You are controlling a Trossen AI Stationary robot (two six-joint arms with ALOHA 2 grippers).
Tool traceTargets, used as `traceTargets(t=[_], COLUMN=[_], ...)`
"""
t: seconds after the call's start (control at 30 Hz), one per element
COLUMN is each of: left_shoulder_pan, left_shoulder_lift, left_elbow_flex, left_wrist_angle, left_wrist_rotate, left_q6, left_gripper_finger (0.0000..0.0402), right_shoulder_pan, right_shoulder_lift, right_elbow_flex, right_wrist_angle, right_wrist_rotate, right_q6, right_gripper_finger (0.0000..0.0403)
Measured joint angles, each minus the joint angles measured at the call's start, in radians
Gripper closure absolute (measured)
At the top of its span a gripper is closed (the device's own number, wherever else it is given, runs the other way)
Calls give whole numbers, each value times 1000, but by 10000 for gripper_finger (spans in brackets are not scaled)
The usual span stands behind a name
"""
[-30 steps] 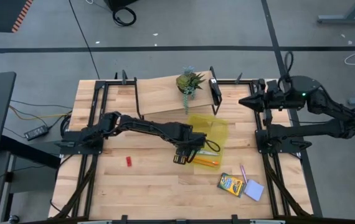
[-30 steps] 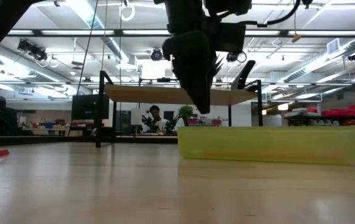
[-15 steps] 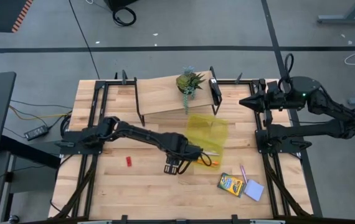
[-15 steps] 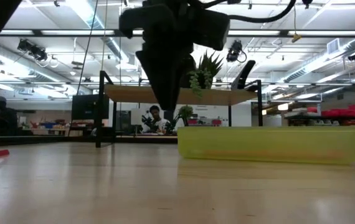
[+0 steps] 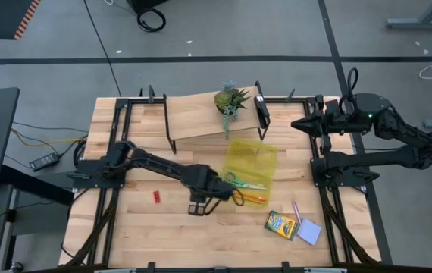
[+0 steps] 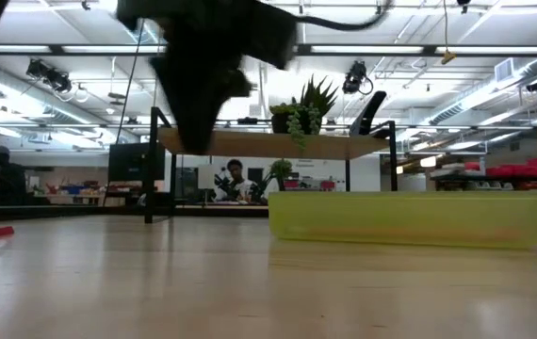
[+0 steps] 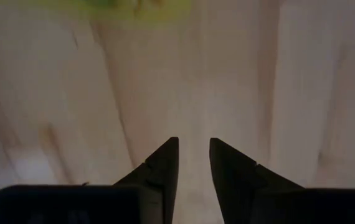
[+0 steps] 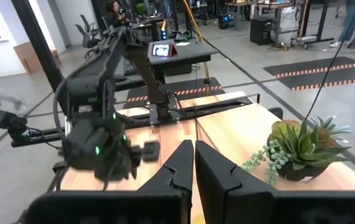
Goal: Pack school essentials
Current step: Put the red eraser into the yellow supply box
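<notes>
My left gripper [image 5: 198, 208] hangs pointing down over bare wood, just left of the translucent yellow pouch [image 5: 252, 161]. Its fingers stand open by a small gap in the left wrist view [image 7: 193, 142], with nothing between them. Green-handled scissors [image 5: 235, 181] and orange pencils [image 5: 253, 199] lie at the pouch's near left corner; whether in it or on it, I cannot tell. The crayon box [image 5: 280, 224], pink pen [image 5: 297, 211] and pale blue notepad [image 5: 309, 231] lie flat on the table near the front right. My right gripper [image 5: 295, 123] waits raised at the right, shut [image 8: 194, 144].
A potted spiky plant [image 5: 231, 100] stands on a raised wooden shelf [image 5: 201, 117] at the far middle. A small red piece [image 5: 156, 196] lies on the table left of my left gripper. Bare wood stretches along the near left.
My left gripper has gone from above the pouch's near left corner toward the table's left and near edges, staying pointed down. The scissors, hidden under it before, now show at that corner.
</notes>
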Motion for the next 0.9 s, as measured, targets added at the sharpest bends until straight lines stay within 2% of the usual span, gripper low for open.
traceTargets(t=[0.17, 0.4, 0.7, 0.9], left_shoulder_pan=[-45, -125, -229, -277], left_shoulder_lift=[-162, -307, -456, -558], left_elbow_flex=[-201, -399, -607, -720], left_wrist_angle=[107, 182, 290, 324], left_wrist_rotate=[5, -10, -28, -86], left_q6=[-164, -437, -630, -770], left_gripper_finger=[308, 308, 312, 313], right_shoulder_pan=[-1, -1, -1, -1], right_shoulder_lift=[3, 11, 38, 79], right_elbow_flex=[0, 0, 0, 0], right_wrist_angle=[24, 38, 88, 144], right_wrist_rotate=[1, 35, 61, 61], right_q6=[-21, -25, -27, -26], right_gripper_finger=[380, 380, 380, 380])
